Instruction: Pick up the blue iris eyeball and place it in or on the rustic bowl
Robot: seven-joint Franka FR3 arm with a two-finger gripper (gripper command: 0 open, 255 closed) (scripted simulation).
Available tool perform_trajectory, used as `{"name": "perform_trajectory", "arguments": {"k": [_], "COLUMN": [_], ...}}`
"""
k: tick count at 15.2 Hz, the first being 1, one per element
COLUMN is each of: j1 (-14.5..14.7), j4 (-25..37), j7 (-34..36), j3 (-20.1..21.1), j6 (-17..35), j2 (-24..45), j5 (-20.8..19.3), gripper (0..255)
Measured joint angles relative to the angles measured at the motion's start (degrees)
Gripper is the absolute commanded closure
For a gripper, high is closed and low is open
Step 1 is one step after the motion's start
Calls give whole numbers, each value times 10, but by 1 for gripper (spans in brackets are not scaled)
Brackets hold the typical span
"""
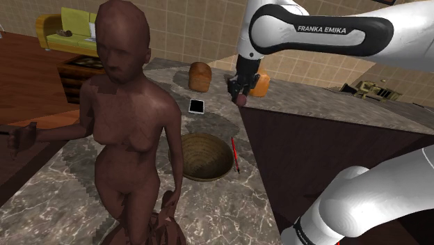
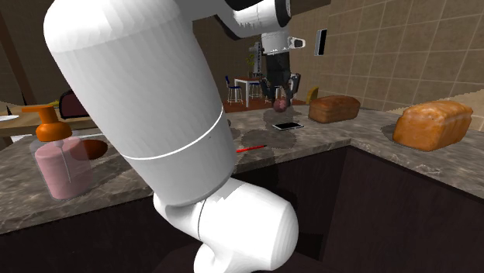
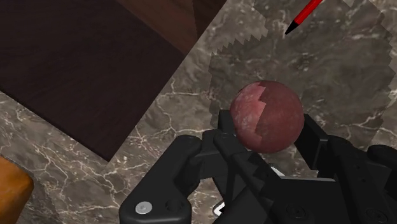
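Shoulder view: we see the gripper clamped on the eyeball, a small dull-red ball with no blue iris showing from here. It hangs clear of the marble counter; we judge it is held up there so it can be carried across. The bowl is at 7 o'clock from the gripper and well apart from it. It stands upright and is empty. A red pen lies just beside the bowl's rim at 3 o'clock. A phone lies flat at 9 o'clock from the gripper. A brown statue stands at 9 o'clock from the bowl and covers part of its rim.

Second exterior view: the gripper holds the eyeball in the air, with the phone at 6 o'clock below it. A soap bottle at 8 o'clock, far from the gripper, is mostly full of pink liquid. A bread loaf sits at 3 o'clock.

Wrist view: both fingers press the eyeball from opposite sides, a firm clasp, with the counter beneath. The pen lies beyond the ball, apart from it.

We judge the next move calls for a swing over the bowl and a low release, since a round ball may bounce or roll.
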Motion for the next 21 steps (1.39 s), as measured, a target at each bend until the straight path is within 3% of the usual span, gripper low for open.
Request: {"name": "perform_trajectory", "arguments": {"k": [5, 21], "j1": [1, 73], "j4": [33, 58], "j7": [1, 211], "j3": [3, 161], "j6": [-32, -87], "j2": [2, -13], "j5": [1, 62], "gripper": [255, 255]}}
